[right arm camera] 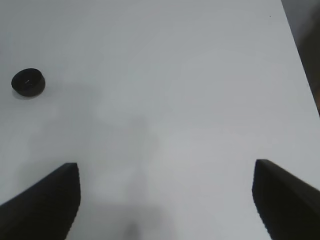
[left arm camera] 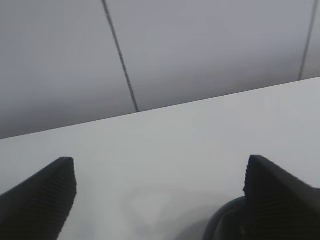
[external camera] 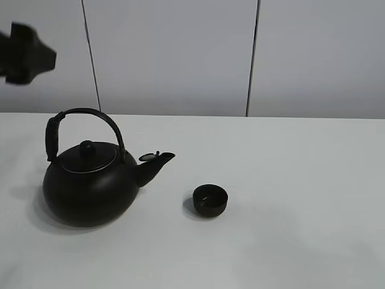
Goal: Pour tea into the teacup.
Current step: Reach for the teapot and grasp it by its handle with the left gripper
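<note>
The small black teacup (external camera: pixel 210 200) stands on the white table (external camera: pixel 301 198), just right of the spout of the big black kettle (external camera: pixel 90 186). The kettle sits upright with its lid on and its hoop handle (external camera: pixel 84 114) raised. No stream of tea shows. My left gripper (left arm camera: pixel 159 167) is open and empty, high above the table. A dark curve of the kettle (left arm camera: pixel 225 220) shows beside one finger. My right gripper (right arm camera: pixel 166 170) is open and empty above bare table, and the teacup (right arm camera: pixel 28 82) lies well off to one side of it.
A dark part of my left arm (external camera: pixel 24 53) hangs at the upper left, above and behind the kettle. A grey panelled wall (external camera: pixel 180 54) backs the table. The table's edge (right arm camera: pixel 300 60) shows in the right wrist view.
</note>
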Action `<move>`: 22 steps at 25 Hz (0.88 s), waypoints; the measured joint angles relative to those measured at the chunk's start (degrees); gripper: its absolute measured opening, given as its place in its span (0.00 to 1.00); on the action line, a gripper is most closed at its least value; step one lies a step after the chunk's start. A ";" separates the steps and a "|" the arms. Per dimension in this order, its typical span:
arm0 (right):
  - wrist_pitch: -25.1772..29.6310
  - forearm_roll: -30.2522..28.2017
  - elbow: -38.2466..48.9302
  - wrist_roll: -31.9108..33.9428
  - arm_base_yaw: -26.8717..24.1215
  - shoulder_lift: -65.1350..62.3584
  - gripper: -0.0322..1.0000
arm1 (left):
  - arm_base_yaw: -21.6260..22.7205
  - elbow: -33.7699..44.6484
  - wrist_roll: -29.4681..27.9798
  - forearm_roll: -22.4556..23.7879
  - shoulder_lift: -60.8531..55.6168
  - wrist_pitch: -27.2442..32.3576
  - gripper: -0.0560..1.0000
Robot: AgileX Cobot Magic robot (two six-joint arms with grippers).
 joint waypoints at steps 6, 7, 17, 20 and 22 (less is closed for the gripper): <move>0.00 0.00 0.00 0.00 0.00 0.00 0.65 | -1.68 11.47 -14.04 0.30 1.43 -24.12 0.67; 0.00 0.00 0.00 0.00 0.00 0.00 0.65 | -1.68 12.53 -16.79 1.17 1.43 -26.23 0.67; -0.12 0.00 0.00 0.04 0.00 0.00 0.65 | -1.68 19.93 -24.67 20.88 8.24 -33.18 0.67; -0.22 0.00 0.00 0.04 0.00 0.00 0.65 | -1.68 20.30 -26.60 21.22 11.82 -35.06 0.67; -0.26 0.00 0.00 0.04 0.00 0.00 0.65 | -1.68 20.30 -27.25 21.40 14.38 -36.45 0.67</move>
